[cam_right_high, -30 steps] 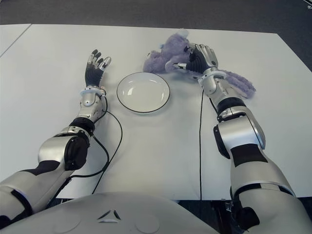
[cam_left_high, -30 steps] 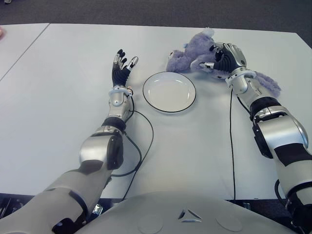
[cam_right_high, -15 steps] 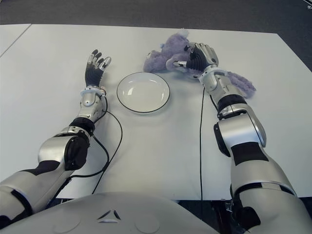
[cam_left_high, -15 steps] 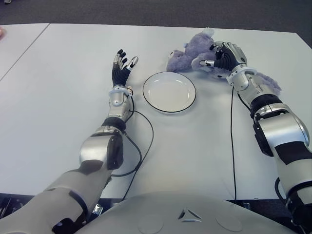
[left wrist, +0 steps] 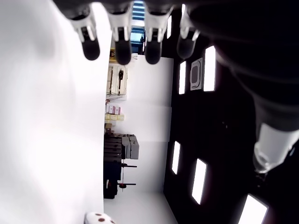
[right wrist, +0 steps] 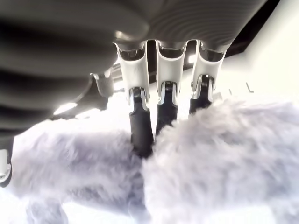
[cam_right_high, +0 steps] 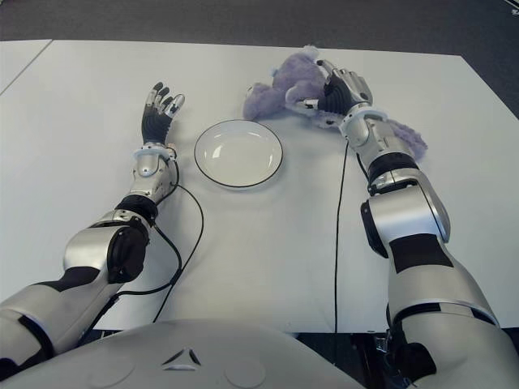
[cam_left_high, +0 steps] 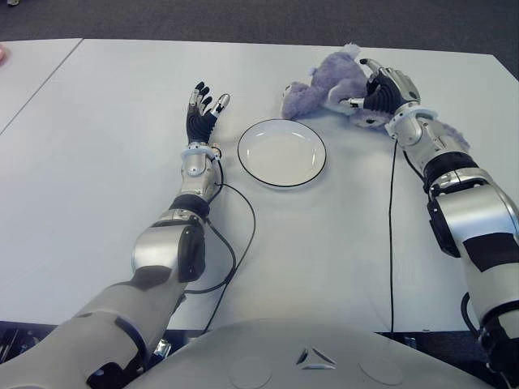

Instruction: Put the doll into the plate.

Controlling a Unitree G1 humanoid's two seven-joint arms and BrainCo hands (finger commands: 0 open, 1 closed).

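no readable text, labels or numbers

Purple doll (cam_left_high: pixel 328 83); white plate (cam_left_high: pixel 281 152), black rim; white table (cam_left_high: pixel 97 162).

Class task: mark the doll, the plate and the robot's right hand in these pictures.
doll (cam_left_high: pixel 324 83): left eye view, on the purple fur of its body.
plate (cam_left_high: pixel 281 152): left eye view, on the bare white middle.
right hand (cam_left_high: pixel 381 91): left eye view, on the middle of the hand, fingers pressed into the doll.

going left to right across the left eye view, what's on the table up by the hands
left hand, fingers spread and holding nothing → white plate → purple doll → right hand, fingers dug into the doll's fur
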